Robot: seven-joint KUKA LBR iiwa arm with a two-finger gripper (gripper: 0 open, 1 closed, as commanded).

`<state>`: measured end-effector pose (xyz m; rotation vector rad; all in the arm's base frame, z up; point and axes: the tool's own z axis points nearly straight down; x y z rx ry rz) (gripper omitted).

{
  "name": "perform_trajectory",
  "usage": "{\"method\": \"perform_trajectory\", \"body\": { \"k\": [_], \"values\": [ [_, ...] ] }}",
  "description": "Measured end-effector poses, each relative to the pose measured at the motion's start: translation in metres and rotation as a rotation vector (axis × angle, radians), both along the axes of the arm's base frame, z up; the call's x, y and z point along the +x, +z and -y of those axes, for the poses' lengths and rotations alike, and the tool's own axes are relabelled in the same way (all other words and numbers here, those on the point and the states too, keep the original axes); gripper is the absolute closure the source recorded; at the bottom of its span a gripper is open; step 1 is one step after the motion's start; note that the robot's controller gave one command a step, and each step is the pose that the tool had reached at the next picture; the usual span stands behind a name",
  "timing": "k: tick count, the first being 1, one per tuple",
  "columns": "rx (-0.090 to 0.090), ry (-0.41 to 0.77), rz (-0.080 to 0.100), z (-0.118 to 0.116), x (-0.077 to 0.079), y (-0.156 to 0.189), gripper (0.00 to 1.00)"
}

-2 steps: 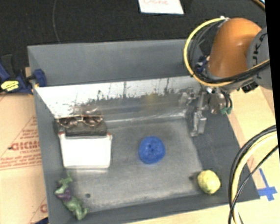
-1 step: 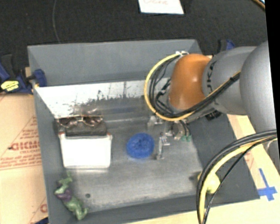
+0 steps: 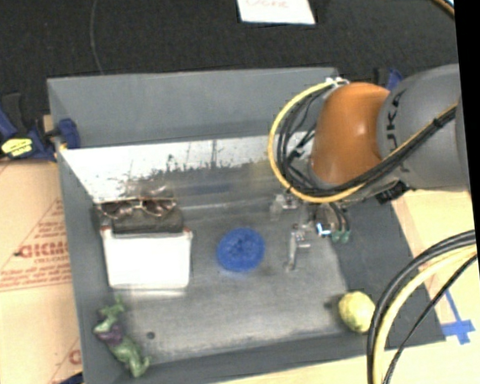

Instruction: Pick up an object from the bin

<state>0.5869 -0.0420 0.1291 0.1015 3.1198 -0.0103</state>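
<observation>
Jaws parted, empty, just right of flat round blue disc [image 3: 241, 250], face up

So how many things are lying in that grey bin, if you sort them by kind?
Sunglasses: 1
White box, dark along its top edge: 1
Blue round thing: 1
Yellow-green ball: 1
Green and purple toy figure: 1
Total: 5

The arm [image 3: 432, 130], at the frame's right, was grey with black letters; its wrist had an orange cover [image 3: 345, 130], looped yellow and black cables [image 3: 276, 150], and a metal gripper [image 3: 297, 253].
</observation>
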Motion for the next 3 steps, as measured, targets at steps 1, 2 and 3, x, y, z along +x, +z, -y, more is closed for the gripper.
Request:
{"method": "perform_trajectory", "body": {
  "k": [1, 2, 3],
  "values": [
    [0.008, -0.046, -0.019, -0.059, 0.002, -0.029, 0.00],
    [0.004, -0.176, 0.008, -0.069, -0.001, -0.057, 0.00],
    [0.007, -0.143, -0.002, -0.074, 0.004, -0.055, 1.00]
  ]
}}
